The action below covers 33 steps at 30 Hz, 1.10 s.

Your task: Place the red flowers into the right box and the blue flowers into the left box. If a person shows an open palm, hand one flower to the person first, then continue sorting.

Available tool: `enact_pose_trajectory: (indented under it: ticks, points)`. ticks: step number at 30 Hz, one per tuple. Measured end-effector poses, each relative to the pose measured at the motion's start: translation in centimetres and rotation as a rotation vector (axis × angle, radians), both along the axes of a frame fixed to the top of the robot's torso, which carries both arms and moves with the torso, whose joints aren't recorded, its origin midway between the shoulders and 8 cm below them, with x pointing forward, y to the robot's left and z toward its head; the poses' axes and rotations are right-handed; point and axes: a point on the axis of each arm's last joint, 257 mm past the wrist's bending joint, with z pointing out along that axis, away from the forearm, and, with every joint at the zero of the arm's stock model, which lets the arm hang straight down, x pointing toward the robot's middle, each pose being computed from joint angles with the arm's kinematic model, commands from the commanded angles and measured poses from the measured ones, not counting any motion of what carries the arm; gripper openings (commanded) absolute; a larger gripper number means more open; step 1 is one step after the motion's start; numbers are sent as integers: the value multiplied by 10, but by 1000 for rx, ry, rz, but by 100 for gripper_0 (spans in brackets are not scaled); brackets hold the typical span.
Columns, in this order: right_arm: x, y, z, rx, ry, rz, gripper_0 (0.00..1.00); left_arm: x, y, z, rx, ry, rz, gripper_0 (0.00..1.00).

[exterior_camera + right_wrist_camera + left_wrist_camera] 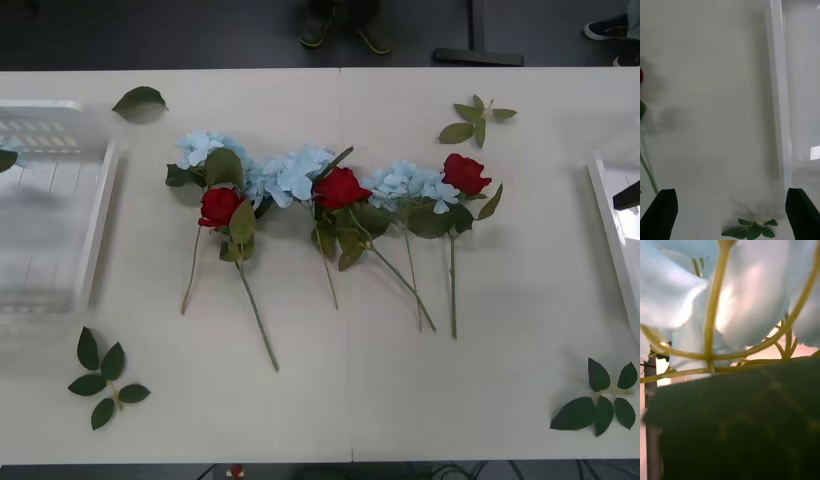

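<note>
front view: a blue flower is already at the left box. three red flowers (221, 206) and the blue flowers (290, 176) lie in one mixed row across the middle of the table (400, 400), heads up the frame, stems running down and crossing one another. the left box (45, 200) sits at the left edge; apart from a bit of green and blue at its left rim, its inside is too hazy to read. the right box (610, 225) just pokes in at the right edge, with a dark shape over it that could be part of the right arm. loose leaf sprigs (105, 378) dot the corners, clear of the row. no open palm on offer; just shoes beyond the far edge. so the six blooms in the row seem left to do, and the tangled stems look like the snag.

right wrist view: the right gripper (732, 210) is spread wide, holding nothing, over bare table beside the right box's rim, a leaf sprig between its fingers and a sliver of red at the left edge.

left wrist view: pale blue petals (748, 296) and yellow-green stalks (715, 307) press right against the lens, a dark leaf below. the left gripper itself, i cannot tell.
</note>
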Motion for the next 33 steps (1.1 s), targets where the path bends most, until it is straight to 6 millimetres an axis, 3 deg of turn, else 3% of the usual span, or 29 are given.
enact_pose_trajectory:
  ticks: [2,4,10,15,23,28,33]
  points:
    - [-4,13,6,-10,7,25,83,-2,-1,-5,6,13,-6,17]
    - [-3,26,10,-20,-3,50,83,-2,-2,-6,7,16,-9,41]
    - [-7,71,-1,10,25,-80,83,-2,-3,-6,7,15,-10,71]
    - [-5,93,-31,-69,17,-47,83,0,-6,-5,6,13,-18,97]
    - [7,138,-85,-98,-4,-156,84,0,-31,-5,-23,30,-52,100]
    - [10,171,-109,-109,-8,-138,83,0,-68,7,-23,44,-115,100]
    - [23,189,-120,-83,-46,-150,84,2,-116,31,-76,24,-188,100]
